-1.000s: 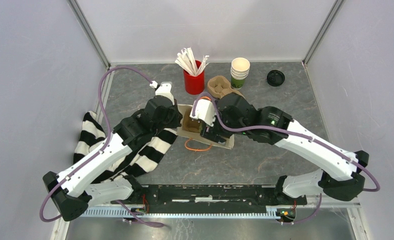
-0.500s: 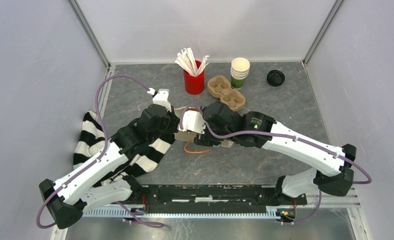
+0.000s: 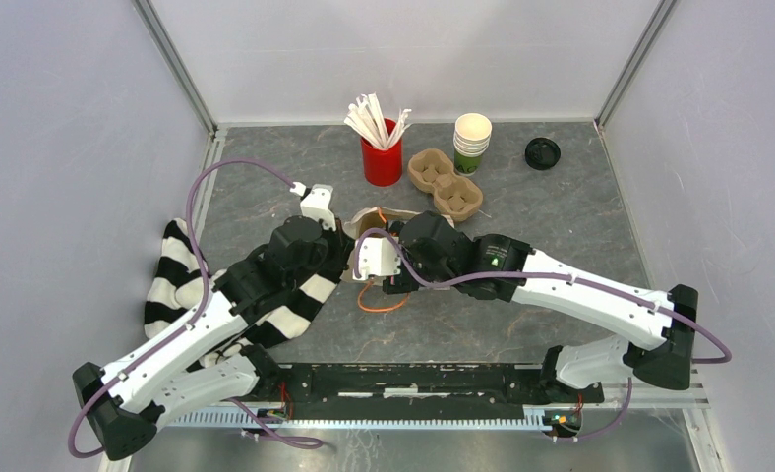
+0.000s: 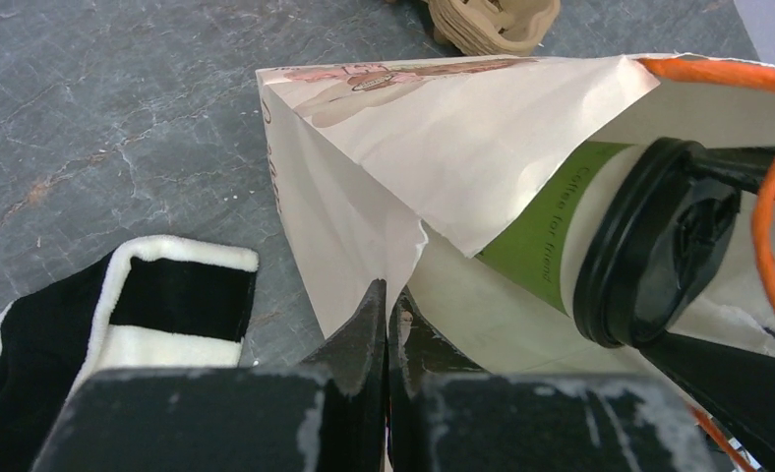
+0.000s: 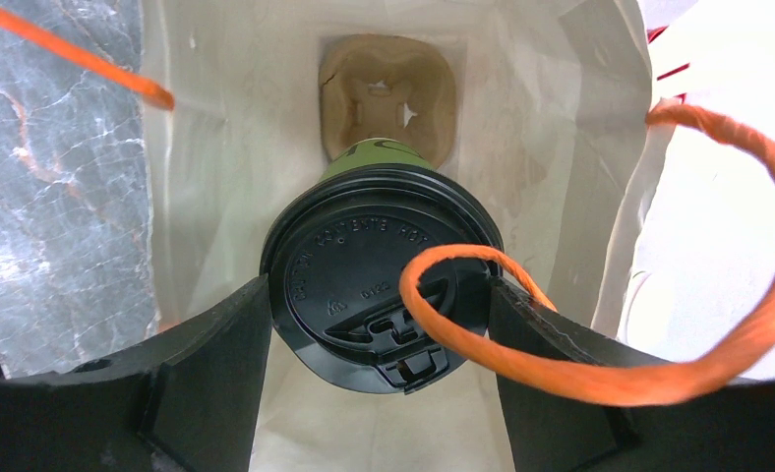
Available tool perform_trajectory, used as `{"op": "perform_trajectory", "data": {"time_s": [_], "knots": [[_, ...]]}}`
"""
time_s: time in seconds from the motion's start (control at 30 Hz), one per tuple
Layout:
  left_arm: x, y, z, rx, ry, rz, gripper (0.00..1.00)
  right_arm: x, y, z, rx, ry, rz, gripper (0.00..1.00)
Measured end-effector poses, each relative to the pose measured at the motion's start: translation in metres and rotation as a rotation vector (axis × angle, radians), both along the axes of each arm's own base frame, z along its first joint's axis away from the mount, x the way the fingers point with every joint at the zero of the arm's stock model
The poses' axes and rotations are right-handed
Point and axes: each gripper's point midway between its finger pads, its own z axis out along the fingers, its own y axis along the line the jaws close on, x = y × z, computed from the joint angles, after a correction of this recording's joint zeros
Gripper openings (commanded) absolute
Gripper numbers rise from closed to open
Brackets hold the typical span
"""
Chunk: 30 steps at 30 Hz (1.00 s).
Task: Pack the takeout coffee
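Left fingers (image 4: 364,329) pinched shut on lip of paper bag (image 4: 443,128), striped cloth (image 4: 167,295) beside. Right fingers (image 5: 207,364) clamp lid of takeout coffee (image 4: 551,231); cup inside bag, centre of right wrist view, pulp tray (image 5: 388,88) beyond.

Over last second both wrists and bag slide toward lower left of top view; spare tray (image 3: 446,182) on counter (image 3: 580,197) now uncovered. Likely cup nearly packed, release pending.

Cup base hidden behind lid: seated or not, cannot tell. Orange handle (image 5: 728,324) crosses lid. Bag mostly under wrists in top view.

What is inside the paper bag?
The takeout coffee, gripped by the right gripper, and a cardboard tray deeper in the paper bag. The black lid hides whether the cup sits in it.
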Motion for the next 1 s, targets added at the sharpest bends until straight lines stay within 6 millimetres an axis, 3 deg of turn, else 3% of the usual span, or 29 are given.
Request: {"op": "perform_trajectory", "data": {"time_s": [0.23,0.43,0.7,1.0], "knots": [[-0.004,0.006,-0.002,0.012,-0.03,-0.015,0.02,0.004,0.006,-0.017,-0.047,-0.03,0.048,0.31],[-0.003,0.006,-0.001,0.024,-0.046,-0.023,0.02,0.003,-0.002,-0.037,-0.121,-0.039,0.082,0.29],[-0.007,0.01,-0.009,0.029,-0.043,-0.026,0.02,0.017,0.005,-0.026,-0.118,-0.136,0.085,0.3],[-0.011,0.013,-0.01,0.026,-0.046,-0.029,0.02,0.018,0.018,-0.037,-0.12,-0.117,0.106,0.3]]}}
